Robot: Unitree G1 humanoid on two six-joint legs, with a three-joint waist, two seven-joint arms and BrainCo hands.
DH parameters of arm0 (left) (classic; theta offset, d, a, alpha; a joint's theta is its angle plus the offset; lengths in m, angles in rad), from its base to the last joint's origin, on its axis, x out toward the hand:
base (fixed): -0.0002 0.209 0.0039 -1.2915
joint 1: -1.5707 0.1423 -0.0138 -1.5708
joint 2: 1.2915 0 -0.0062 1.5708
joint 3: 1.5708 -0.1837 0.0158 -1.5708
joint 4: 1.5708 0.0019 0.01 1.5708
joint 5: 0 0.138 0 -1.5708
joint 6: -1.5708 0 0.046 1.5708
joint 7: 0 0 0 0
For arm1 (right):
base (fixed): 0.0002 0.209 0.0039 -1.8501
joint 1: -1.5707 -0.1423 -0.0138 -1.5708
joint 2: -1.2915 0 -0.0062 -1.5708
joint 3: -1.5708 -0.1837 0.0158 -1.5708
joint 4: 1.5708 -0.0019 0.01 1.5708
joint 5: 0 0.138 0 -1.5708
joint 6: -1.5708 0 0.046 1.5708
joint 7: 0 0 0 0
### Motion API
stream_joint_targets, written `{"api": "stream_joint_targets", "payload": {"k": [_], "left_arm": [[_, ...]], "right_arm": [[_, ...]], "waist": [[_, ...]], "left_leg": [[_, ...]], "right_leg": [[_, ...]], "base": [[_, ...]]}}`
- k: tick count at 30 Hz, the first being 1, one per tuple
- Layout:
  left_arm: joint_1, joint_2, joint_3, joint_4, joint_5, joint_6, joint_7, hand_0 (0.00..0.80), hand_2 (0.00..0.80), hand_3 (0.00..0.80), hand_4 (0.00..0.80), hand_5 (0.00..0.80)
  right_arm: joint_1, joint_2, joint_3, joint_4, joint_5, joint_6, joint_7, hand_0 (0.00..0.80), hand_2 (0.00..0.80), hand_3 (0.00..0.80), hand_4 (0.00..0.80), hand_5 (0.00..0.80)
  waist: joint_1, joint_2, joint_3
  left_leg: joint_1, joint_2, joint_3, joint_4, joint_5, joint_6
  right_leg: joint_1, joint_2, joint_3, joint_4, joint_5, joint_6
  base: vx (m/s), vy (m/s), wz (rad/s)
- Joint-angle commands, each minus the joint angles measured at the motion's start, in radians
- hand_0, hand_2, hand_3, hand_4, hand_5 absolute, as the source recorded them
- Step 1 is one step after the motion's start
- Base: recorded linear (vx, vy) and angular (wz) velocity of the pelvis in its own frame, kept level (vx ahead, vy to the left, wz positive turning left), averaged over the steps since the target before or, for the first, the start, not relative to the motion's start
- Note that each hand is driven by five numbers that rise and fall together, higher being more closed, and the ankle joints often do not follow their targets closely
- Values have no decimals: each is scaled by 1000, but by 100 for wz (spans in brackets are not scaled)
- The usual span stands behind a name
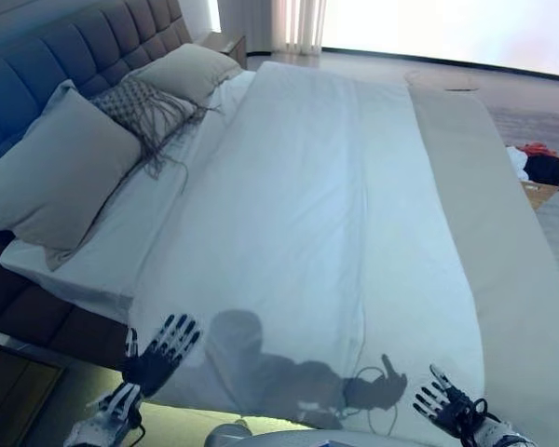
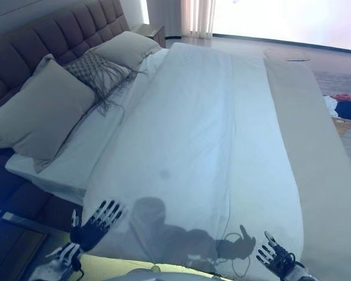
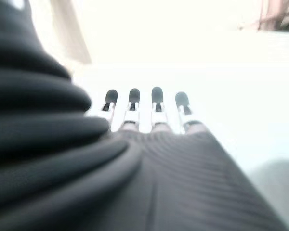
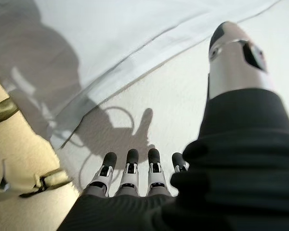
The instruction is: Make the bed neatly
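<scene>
A white duvet (image 1: pixel 317 214) lies spread flat over the bed, reaching from near the pillows but stopping short of the foot. A beige cover (image 1: pixel 503 242) shows along its right side. Two grey pillows (image 1: pixel 61 168) (image 1: pixel 191 70) and a fringed patterned cushion (image 1: pixel 144 107) rest against the grey tufted headboard (image 1: pixel 47 56). My left hand (image 1: pixel 163 349) is open, fingers straight, over the near left corner of the duvet; its own view shows its fingers (image 3: pixel 156 103). My right hand (image 1: pixel 447 402) is open, fingers spread, over the near edge at the right; its own view shows its fingers (image 4: pixel 130 168).
A basket (image 1: pixel 538 172) with red, white and black clothes stands on the floor to the right of the bed. A bedside table (image 1: pixel 225 45) stands at the far end of the headboard. Curtains (image 1: pixel 298 23) hang by a bright window beyond.
</scene>
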Motion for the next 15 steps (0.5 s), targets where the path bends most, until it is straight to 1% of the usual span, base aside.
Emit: {"api": "stream_joint_targets", "payload": {"k": [1, 5, 7, 10, 12, 15], "left_arm": [[-97, 32, 19, -35, -83, -29, 6, 0, 0, 0, 0, 0], [-134, 46, 28, -41, -130, -64, 98, 0, 0, 0, 0, 0], [-142, 42, 28, -28, -141, -103, 141, 0, 0, 0, 0, 0], [-158, 44, 28, 0, -169, -153, 175, 0, 0, 0, 0, 0], [-179, 40, 18, 8, -203, -193, 201, 0, 0, 0, 0, 0], [-250, 58, -17, 20, -287, -262, 259, 0, 0, 0, 0, 0]], "right_arm": [[-63, -35, 19, 15, -18, 2, 3, 0, 0, 0, 0, 0], [-46, -38, 25, 14, -46, 5, 4, 0, 0, 0, 0, 0], [-36, -37, 23, 15, -58, 1, 7, 0, 0, 0, 0, 0], [-27, -42, 24, 13, -65, -5, 13, 0, 0, 0, 0, 0], [-34, -45, 30, 6, -58, -15, 8, 0, 0, 0, 0, 0], [-79, -52, 66, -15, -7, -39, -13, 0, 0, 0, 0, 0]], "waist": [[-4, 1, 5], [-32, -2, 0], [-42, -4, 4], [-53, -11, 21], [-59, -15, 51], [-63, -23, 139]], "left_leg": [[26, 18, 37, -1, -68, -13], [41, 19, 58, -1, -72, -10], [46, 19, 65, -1, -72, -8], [43, 17, 75, 21, -74, -4], [2, 20, 81, 103, -93, -2], [-129, 38, 69, 273, -129, 0]], "right_leg": [[20, -57, -4, 0, 4, 66], [19, -56, 17, 0, 2, 68], [18, -55, 27, 3, 0, 69], [11, -56, 42, 15, -4, 67], [-22, -61, 59, 67, -21, 60], [-131, -73, 82, 198, -51, 47]], "base": [[89, 88, -10], [91, 93, -12], [72, 77, -17], [40, 73, -18], [-87, 66, -17], [-290, 44, -12]]}}
